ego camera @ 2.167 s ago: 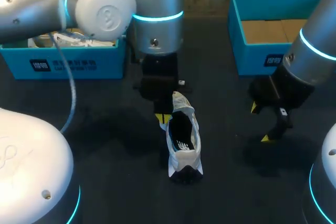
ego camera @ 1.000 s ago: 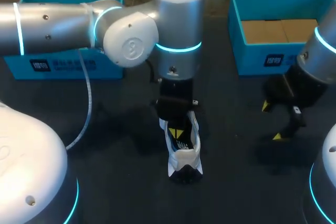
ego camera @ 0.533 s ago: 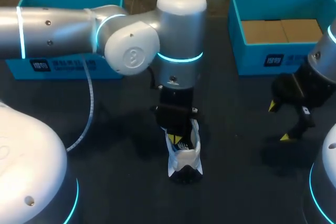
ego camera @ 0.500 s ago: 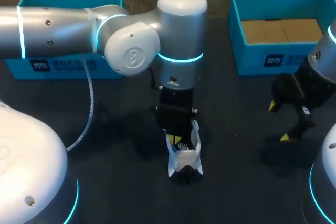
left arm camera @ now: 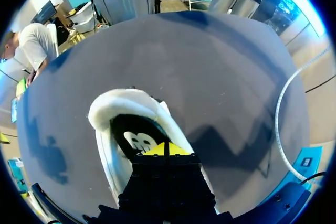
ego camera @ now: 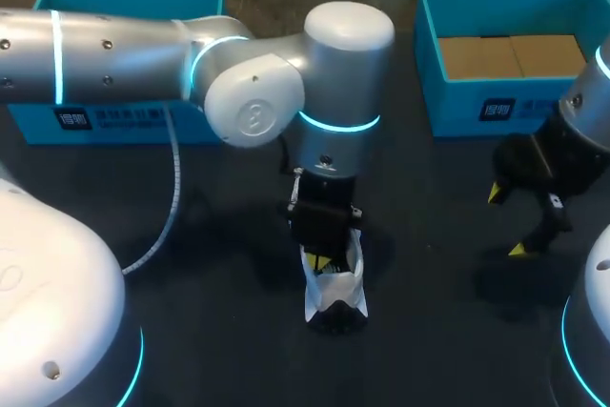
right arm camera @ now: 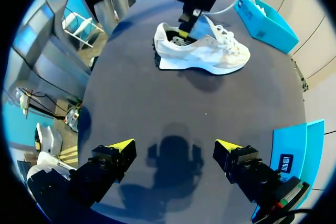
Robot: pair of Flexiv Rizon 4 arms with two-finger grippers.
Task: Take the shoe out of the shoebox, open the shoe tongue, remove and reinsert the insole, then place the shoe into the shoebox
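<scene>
— Where's your shoe?
— The white shoe (ego camera: 334, 291) stands on the dark desk (ego camera: 429, 331), between the boxes. Your left pincer (left arm camera: 167, 149) has sunk deeper into its opening, tips pressed together over the insole (left arm camera: 137, 139).
— And the boxes?
— The right blue box (ego camera: 457, 111) holds brown cardboard (ego camera: 510, 54). Your arm hides the inside of the left blue box (ego camera: 124, 121). Their dark labels are too small to read. Your right pincer (ego camera: 505, 221) hangs wide, empty, where it was.

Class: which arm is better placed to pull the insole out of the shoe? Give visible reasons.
Left. Its claw is down in the shoe opening, tips at the insole. The right claw hangs open over the table, well apart from the shoe.
</scene>
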